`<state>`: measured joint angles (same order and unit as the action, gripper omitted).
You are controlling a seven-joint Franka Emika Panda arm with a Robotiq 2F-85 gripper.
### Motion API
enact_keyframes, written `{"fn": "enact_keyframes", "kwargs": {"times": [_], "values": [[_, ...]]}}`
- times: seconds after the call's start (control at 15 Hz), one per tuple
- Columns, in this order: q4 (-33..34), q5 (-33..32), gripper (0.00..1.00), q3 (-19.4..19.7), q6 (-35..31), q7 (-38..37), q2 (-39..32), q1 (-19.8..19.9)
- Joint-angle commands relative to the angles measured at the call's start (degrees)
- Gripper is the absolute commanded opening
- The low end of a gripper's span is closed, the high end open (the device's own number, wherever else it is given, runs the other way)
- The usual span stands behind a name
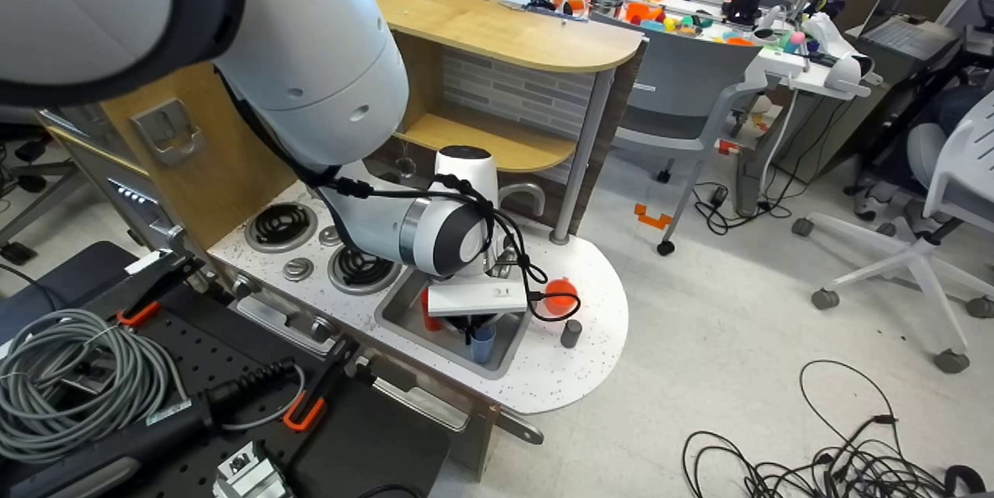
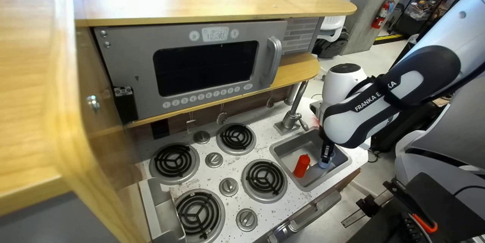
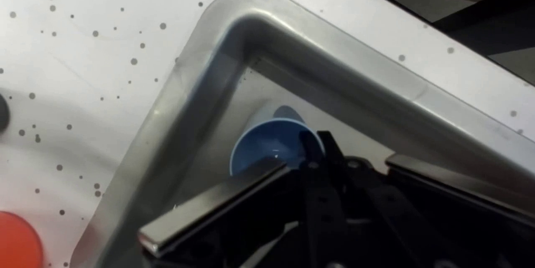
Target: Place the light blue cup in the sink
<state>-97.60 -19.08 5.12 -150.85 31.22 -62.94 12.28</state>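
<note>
Probably the light blue cup (image 3: 261, 144) inside the sink (image 3: 359, 65) weighs little and bends slightly, so its rim (image 3: 277, 119), which the gripper (image 3: 319, 138) pinches with one finger (image 3: 308, 144) inside, needs only a gentle pressure.

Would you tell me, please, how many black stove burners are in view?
4, all on the white countertop in an exterior view: back-left burner, back-right burner, front-left burner and front-right burner, the last nearest the sink. None seems hidden there.
</note>
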Motion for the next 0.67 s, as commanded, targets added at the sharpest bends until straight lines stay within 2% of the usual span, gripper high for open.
{"fn": "enact_keyframes", "kwargs": {"times": [0.0,0.27,0.6], "values": [[2.86,-1.64,0.29,1.5,0.5,-0.89,-2.0,-1.26],[-1.96,-0.82,0.58,0.09,-0.77,-0.21,3.18,-0.15],[-11.95,1.57,0.94,-2.93,-0.68,0.45,14.68,2.57]]}}
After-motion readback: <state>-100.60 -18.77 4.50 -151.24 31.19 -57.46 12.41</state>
